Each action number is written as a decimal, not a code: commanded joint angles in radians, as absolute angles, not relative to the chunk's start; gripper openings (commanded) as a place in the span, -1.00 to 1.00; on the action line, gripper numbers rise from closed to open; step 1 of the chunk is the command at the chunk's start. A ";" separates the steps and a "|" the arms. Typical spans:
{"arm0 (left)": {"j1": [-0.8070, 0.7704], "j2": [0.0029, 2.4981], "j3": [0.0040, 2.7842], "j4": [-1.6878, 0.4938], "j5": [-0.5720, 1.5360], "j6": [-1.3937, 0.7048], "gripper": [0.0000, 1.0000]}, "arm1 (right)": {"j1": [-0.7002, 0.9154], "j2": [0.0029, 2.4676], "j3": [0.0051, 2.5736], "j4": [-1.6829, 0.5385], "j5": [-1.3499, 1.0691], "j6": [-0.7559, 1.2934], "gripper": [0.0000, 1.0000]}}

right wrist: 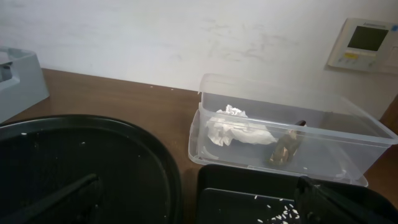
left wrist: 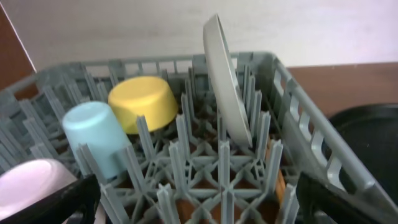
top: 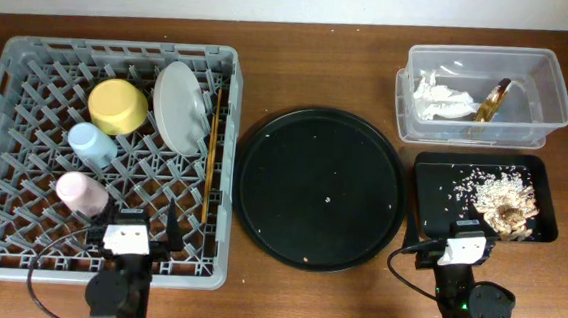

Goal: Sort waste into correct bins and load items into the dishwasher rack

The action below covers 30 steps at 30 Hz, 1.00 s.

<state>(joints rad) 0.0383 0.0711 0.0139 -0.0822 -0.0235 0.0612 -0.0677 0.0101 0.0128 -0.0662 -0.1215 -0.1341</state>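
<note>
The grey dishwasher rack [top: 3, 159] holds a yellow bowl [top: 117, 105], a pale grey plate [top: 180, 107] standing on edge, a light-blue cup [top: 92, 144], a pink cup [top: 81, 193] and wooden chopsticks [top: 211, 154]. The clear tub [top: 549, 92] holds the white napkin [top: 441, 97] and gold-brown wrapper [top: 495, 99]. The shallow black tray [top: 432, 189] holds rice and brown scraps [top: 502, 197]. My left gripper [left wrist: 199, 205] is open and empty over the rack's front edge. My right gripper [right wrist: 199, 199] is open and empty at the near edge of the black tray [right wrist: 249, 193].
A large round black tray [top: 320, 187] with a few stray grains lies between the rack and the bins. In the right wrist view it [right wrist: 74, 162] fills the left side, the tub [right wrist: 292, 134] stands behind. Brown tabletop surrounds everything.
</note>
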 commanded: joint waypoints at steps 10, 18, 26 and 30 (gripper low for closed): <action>0.036 0.096 0.009 -0.084 -0.007 0.078 0.99 | -0.074 0.003 0.006 -0.068 -0.123 -0.134 0.97; 0.032 0.005 0.009 -0.085 -0.003 0.077 0.99 | -0.074 0.003 0.006 -0.068 -0.123 -0.134 0.97; 0.033 0.005 0.009 -0.084 -0.005 0.077 0.99 | -0.074 0.003 0.006 -0.068 -0.123 -0.134 0.97; 0.033 0.005 0.009 -0.084 -0.005 0.077 0.99 | -0.074 0.003 0.006 -0.068 -0.123 -0.134 0.97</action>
